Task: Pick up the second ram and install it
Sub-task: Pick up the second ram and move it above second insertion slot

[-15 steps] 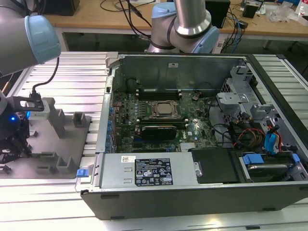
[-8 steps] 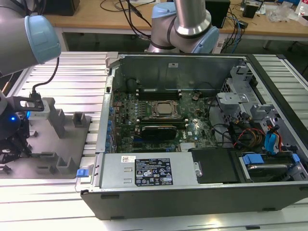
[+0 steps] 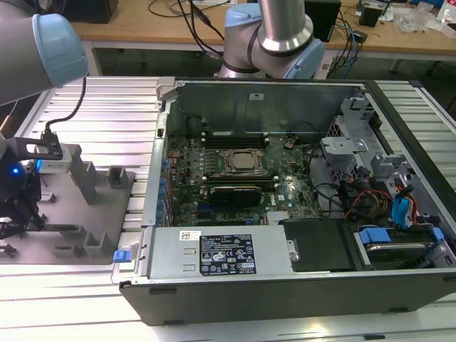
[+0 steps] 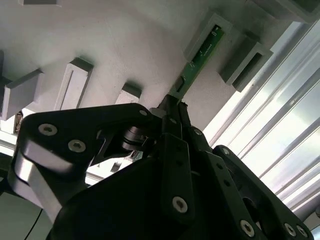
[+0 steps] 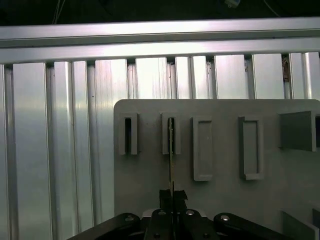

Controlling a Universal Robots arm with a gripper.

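The second ram (image 4: pixel 199 56) is a thin green stick, seen edge-on in the first wrist view (image 5: pixel 171 152). Its far end sits in a grey holder block (image 4: pixel 202 35) on the fixture plate (image 5: pixel 225 205). My gripper (image 4: pixel 172 106) is shut on the stick's near end, one black finger on each side of it (image 5: pixel 172 196). In the exterior view the gripper (image 3: pixel 21 214) hangs over the fixture plate (image 3: pixel 107 214) at the exterior view's left, well apart from the open computer case (image 3: pixel 285 285).
The motherboard (image 3: pixel 235 182) lies inside the case, with long black memory slots (image 3: pixel 235 133) near its back wall. Other grey blocks (image 5: pixel 202 148) stand on the fixture plate beside the ram's holder. Ribbed aluminium table (image 5: pixel 50 150) surrounds the plate. Cables and drives fill the case's right part.
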